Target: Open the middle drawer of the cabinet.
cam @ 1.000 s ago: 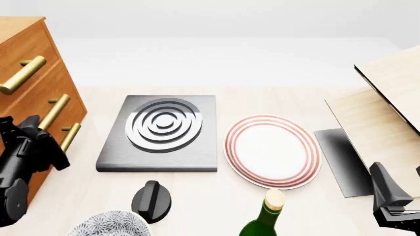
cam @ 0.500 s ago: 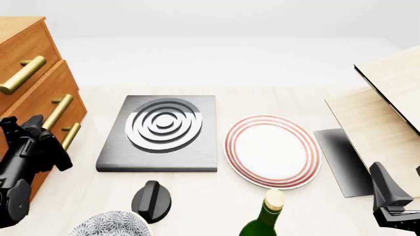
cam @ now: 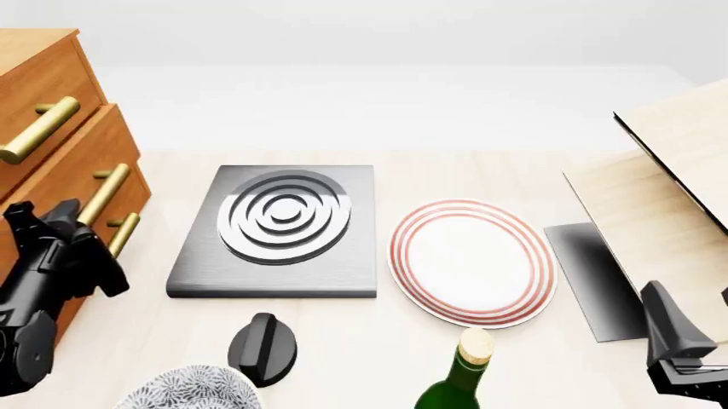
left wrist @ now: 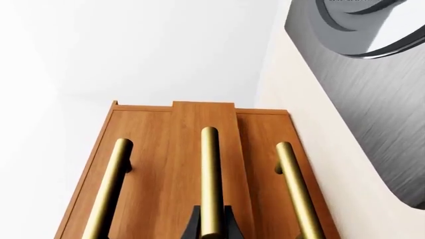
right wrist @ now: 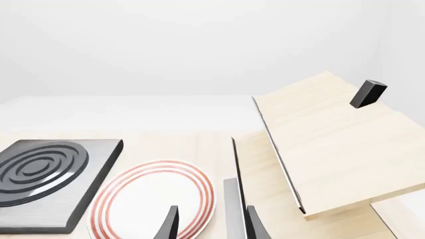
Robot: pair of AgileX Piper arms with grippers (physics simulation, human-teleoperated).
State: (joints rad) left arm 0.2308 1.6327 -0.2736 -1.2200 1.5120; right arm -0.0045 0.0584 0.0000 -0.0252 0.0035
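Drawer status | middle drawer (cam: 85,183) juts from cabinet (cam: 34,102), contents unseen | left hand (left wrist: 211,230) pinching its handle (left wrist: 210,179)

The pale table (cam: 341,341) carries the cabinet (cam: 46,170); a grey hotplate (cam: 279,230); a red-rimmed plate (cam: 472,260); a black knob (cam: 262,348); a green bottle (cam: 461,383); a patterned bowl (cam: 187,389).

A dark grey hotplate (cam: 274,232) with concentric silver rings lies flat on the pale table (cam: 341,341). Just beside it to the right sits a white plate (cam: 472,262) with red rim bands; the 2 do not touch. Nearer the camera, a black knob (cam: 262,348) stands in front of the hotplate. A patterned bowl (cam: 187,390) shows at the bottom edge, and a green bottle (cam: 465,377) with a cork rises beside it. Pale wooden boards (cam: 671,196) lean at the right, with a dark panel (cam: 592,277) below them.
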